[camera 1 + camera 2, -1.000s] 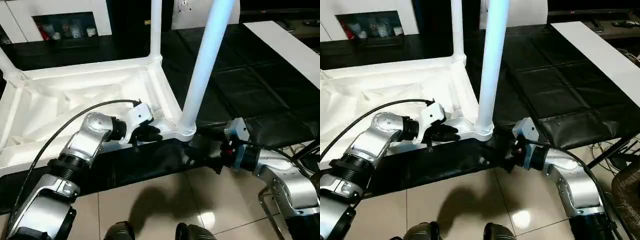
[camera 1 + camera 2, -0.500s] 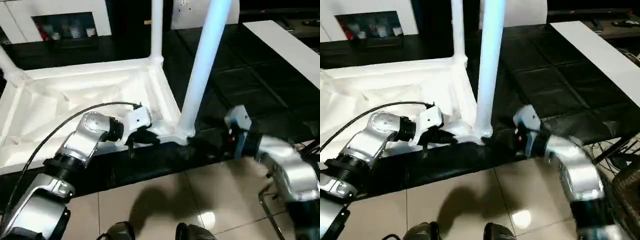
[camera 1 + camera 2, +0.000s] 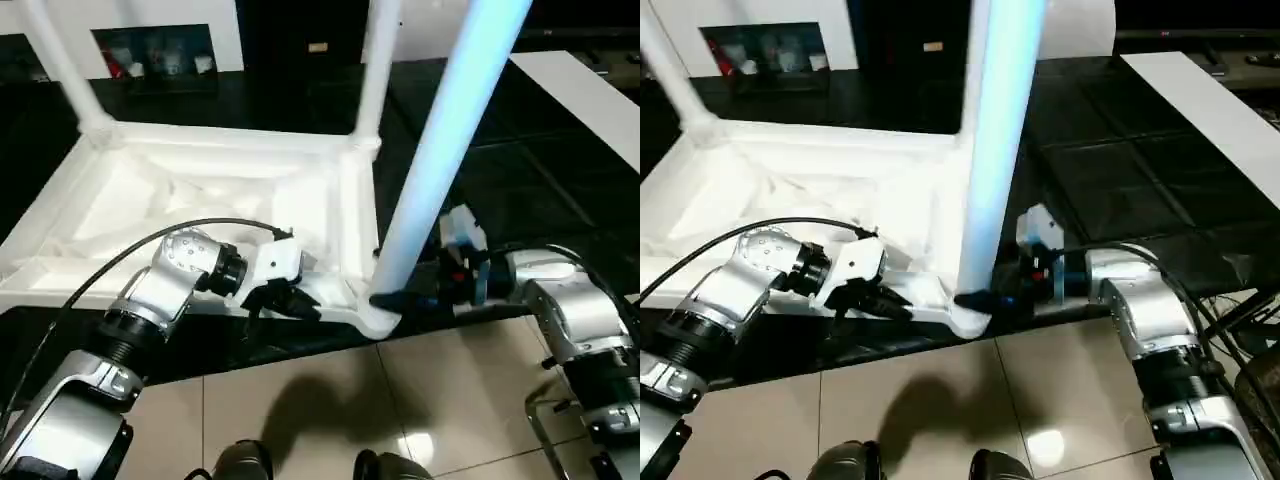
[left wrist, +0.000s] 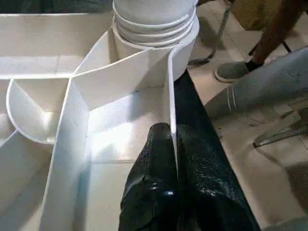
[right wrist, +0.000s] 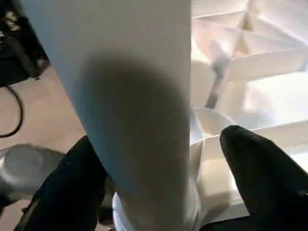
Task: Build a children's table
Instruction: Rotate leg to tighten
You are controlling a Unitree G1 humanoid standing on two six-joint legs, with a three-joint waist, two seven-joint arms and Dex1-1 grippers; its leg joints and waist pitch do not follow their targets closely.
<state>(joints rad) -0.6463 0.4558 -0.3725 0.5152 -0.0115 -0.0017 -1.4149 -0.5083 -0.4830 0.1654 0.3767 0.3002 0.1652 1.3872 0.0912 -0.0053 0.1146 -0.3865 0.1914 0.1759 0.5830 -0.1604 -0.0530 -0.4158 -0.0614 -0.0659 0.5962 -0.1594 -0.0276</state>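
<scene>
The children's table (image 3: pixel 200 190) lies upside down on a black mat, ribbed underside up. White legs stand in its corners: the near right leg (image 3: pixel 440 150), the far right leg (image 3: pixel 375 70) and the far left leg (image 3: pixel 60 60). My left gripper (image 3: pixel 300 300) is shut on the table's near rim, just left of the near right corner. In the left wrist view its fingers (image 4: pixel 149 192) pinch the thin rim wall (image 4: pixel 171 96). My right gripper (image 3: pixel 400 298) stands open astride the base of the near right leg (image 5: pixel 134 96), one finger (image 5: pixel 72 192) on each side.
A white cabinet (image 3: pixel 160 50) stands at the back and a white board (image 3: pixel 590 100) lies at the right on the black mat (image 3: pixel 520 180). Tiled floor (image 3: pixel 330 390) and my feet (image 3: pixel 240 465) are below. A person's shoe (image 4: pixel 236 72) shows beside the table.
The camera has shifted. My right gripper has come up from beside the corner to straddle the near right leg's base. The left gripper stays shut on the rim.
</scene>
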